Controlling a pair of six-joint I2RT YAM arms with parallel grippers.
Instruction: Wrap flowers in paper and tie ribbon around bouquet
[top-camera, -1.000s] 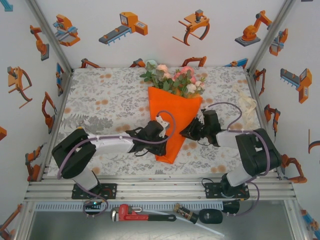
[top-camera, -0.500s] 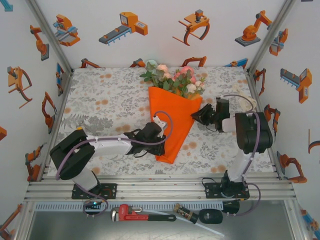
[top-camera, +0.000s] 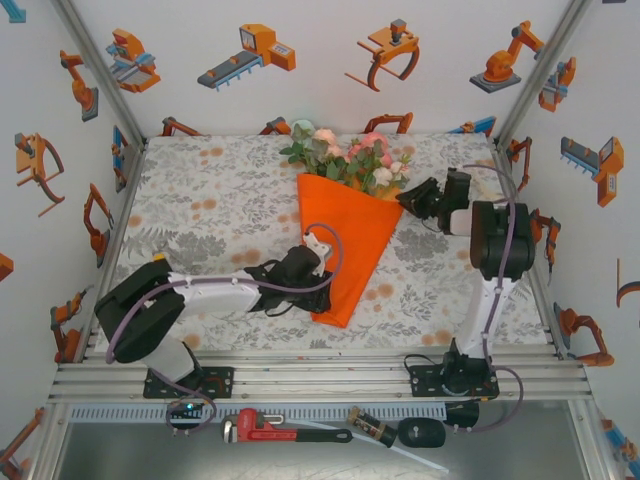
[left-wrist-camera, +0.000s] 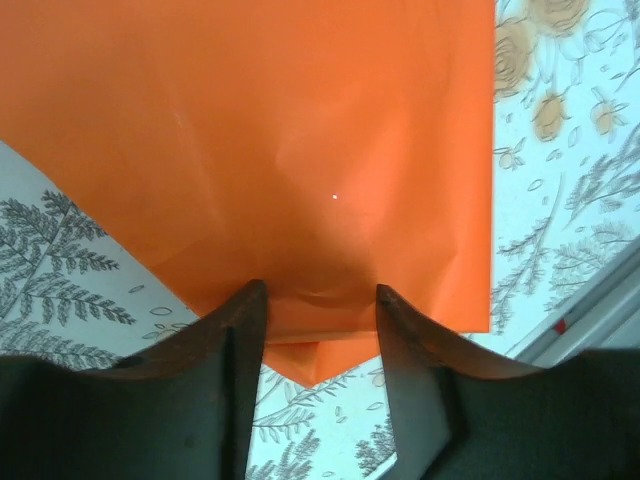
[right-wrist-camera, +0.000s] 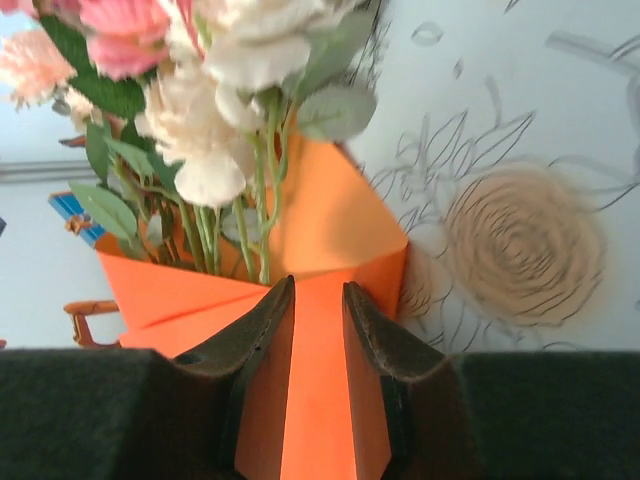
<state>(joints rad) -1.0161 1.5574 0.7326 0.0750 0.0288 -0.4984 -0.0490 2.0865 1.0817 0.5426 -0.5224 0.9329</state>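
Now left gripper (left-wrist-camera: 320, 292) half-open astride paper's (left-wrist-camera: 300, 150) near tip, right gripper (right-wrist-camera: 318, 288) barely open, empty, at bouquet's (top-camera: 352, 205) right edge; tablecloth (top-camera: 200, 210) free leftward.

The paper (top-camera: 350, 240) is showing plain orange; the flowers (top-camera: 345, 155) pink, cream, green; the tablecloth (top-camera: 200, 200) grey-and-orange floral print.

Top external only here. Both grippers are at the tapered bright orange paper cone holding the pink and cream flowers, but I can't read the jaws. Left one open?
Observer: Yes. Left gripper jaws stand well apart over the orange paper cone; a small paper corner peeks out between them.
Operator: Right?
Observer: Right gripper jaws are narrowly apart by the cone's upper corner, and a fold edge runs between them.
Operator: Stems tucked in?
Observer: Thin green stems drop into the cone's mouth below the cream blooms.
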